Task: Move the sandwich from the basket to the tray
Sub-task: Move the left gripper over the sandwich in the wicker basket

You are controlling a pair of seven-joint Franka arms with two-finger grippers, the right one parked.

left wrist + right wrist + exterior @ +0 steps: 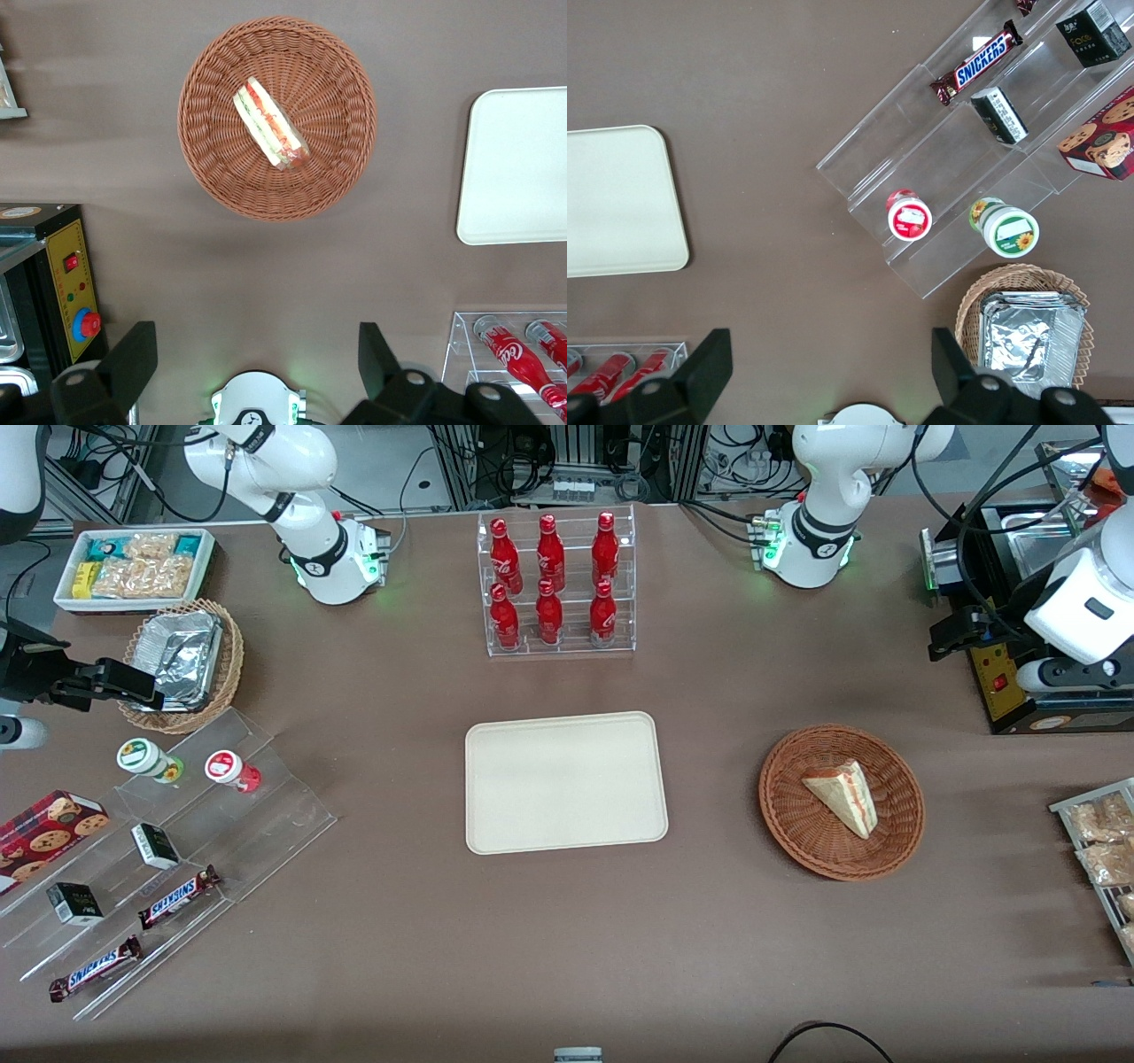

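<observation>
The sandwich (pixel 842 797) (pixel 270 124), a pale wedge with red, orange and green filling, lies in the round reddish-brown wicker basket (pixel 797 824) (pixel 221 159). The cream tray (pixel 567 782) (pixel 523 168) (pixel 616 199) lies flat mid-table with nothing on it, beside the basket toward the parked arm's end. My gripper (pixel 952 638) (pixel 255 359) hangs high over the table near the working arm's end, farther from the front camera than the basket and apart from it. It is open, its fingers (pixel 133 363) wide apart with nothing between them.
A clear rack of red bottles (pixel 560 584) stands farther from the front camera than the tray. A black appliance with a red button (pixel 1010 682) sits close under my gripper. A wire rack of snack packets (pixel 1099 841) is at the working arm's end; stepped acrylic shelves (pixel 177 841) lie toward the parked arm's.
</observation>
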